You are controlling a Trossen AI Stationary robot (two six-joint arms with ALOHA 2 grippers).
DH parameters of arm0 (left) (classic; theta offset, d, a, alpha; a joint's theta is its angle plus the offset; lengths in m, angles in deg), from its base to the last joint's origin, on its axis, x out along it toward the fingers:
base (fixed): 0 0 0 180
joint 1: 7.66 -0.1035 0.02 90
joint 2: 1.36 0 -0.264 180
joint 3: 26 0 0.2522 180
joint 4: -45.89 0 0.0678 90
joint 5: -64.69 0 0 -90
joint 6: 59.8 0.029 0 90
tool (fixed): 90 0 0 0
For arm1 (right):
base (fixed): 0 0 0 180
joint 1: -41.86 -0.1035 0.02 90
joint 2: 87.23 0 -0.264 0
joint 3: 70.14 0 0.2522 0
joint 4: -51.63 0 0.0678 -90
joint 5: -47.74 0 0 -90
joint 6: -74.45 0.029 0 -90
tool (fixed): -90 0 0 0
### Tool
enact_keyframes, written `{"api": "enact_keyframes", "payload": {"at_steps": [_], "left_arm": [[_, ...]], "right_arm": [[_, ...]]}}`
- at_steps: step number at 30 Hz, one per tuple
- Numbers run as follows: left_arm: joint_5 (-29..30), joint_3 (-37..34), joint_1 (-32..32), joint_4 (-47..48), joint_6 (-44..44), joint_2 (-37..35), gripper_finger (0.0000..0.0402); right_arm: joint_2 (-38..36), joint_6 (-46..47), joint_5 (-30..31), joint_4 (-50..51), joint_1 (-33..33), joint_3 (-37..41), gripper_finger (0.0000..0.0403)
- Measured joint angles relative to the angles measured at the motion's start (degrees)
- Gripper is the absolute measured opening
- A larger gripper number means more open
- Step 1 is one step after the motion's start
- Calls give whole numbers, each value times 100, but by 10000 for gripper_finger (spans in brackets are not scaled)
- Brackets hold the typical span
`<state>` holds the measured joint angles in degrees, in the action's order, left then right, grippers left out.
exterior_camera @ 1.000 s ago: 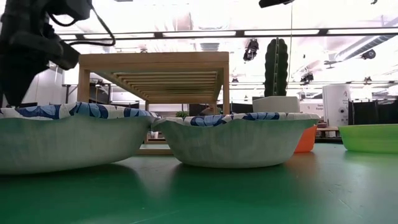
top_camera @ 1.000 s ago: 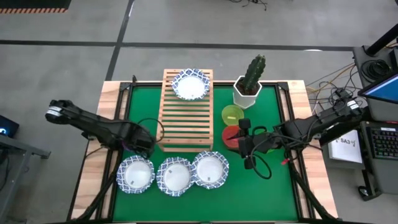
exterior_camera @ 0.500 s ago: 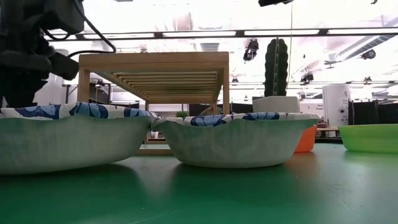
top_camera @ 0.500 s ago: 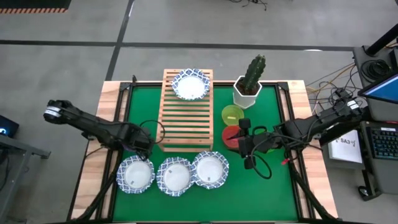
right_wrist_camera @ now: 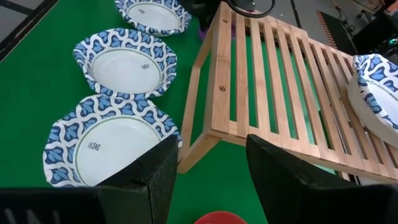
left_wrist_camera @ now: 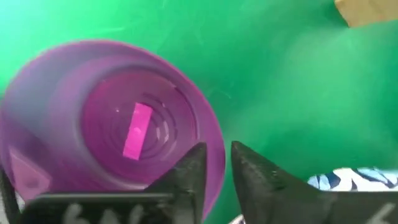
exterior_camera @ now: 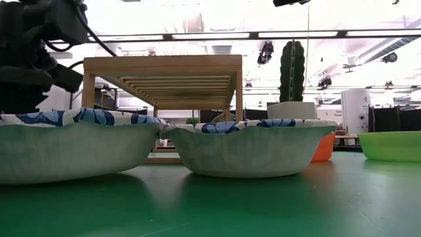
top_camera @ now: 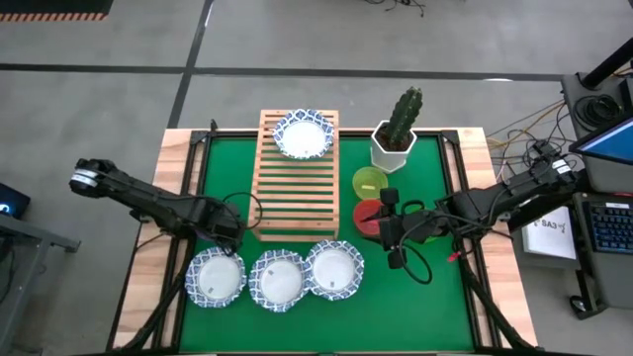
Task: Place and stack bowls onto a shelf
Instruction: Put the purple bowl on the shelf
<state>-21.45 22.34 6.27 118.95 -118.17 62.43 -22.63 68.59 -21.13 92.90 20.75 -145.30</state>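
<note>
High view: the left gripper [top_camera: 226, 229] is held low over the green mat [top_camera: 435, 297], just beside the left front corner of the shelf [top_camera: 297, 193] and just behind the leftmost of three patterned bowls. These bowls, the left bowl [top_camera: 216, 278], the middle bowl [top_camera: 278, 280] and the right bowl [top_camera: 334, 269], are lined up in a touching row along the near edge of the mat. A fourth patterned bowl [top_camera: 302, 133] is seen on the far end of the shelf.

Left wrist view: the rim of a purple bowl [left_wrist_camera: 112, 121] is pinched between the nearly closed fingers [left_wrist_camera: 258, 180], one finger inside the wall and one outside, so the bowl is gripped at its edge.

The right gripper [top_camera: 393, 229] is parked to the right of the shelf, beside the red bowl [top_camera: 368, 218]; a yellow-green bowl [top_camera: 369, 182] is set just behind that, and a cactus pot [top_camera: 394, 148] farther back. In the right wrist view its fingers [right_wrist_camera: 155, 177] are spread apart with nothing between them, and the shelf and the row of patterned bowls are seen ahead of them.
</note>
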Motion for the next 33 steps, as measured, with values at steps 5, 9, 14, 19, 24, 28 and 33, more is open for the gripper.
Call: {"api": "enact_keyframes", "payload": {"at_steps": [5,9,14,19,24,28,33], "left_arm": [[-76,-11,0,-12,-90,45,5],[-69,125,0,56,-46,60,1],[220,676,2,772,132,55,0],[659,1475,0,1784,190,56,0],[1002,2353,0,2547,197,61,0],[1504,3131,0,2711,457,69,0],[2140,4198,0,2540,1175,145,0]], "right_arm": [[0,-1,2,-2,0,0,180],[0,-7,4,-2,0,0,180],[0,-7,2,-2,0,0,180],[0,-12,2,0,0,0,180],[0,-41,1,2,0,0,180],[0,-79,-2,60,-2,0,180],[0,56,-3,326,-52,0,180]]}}
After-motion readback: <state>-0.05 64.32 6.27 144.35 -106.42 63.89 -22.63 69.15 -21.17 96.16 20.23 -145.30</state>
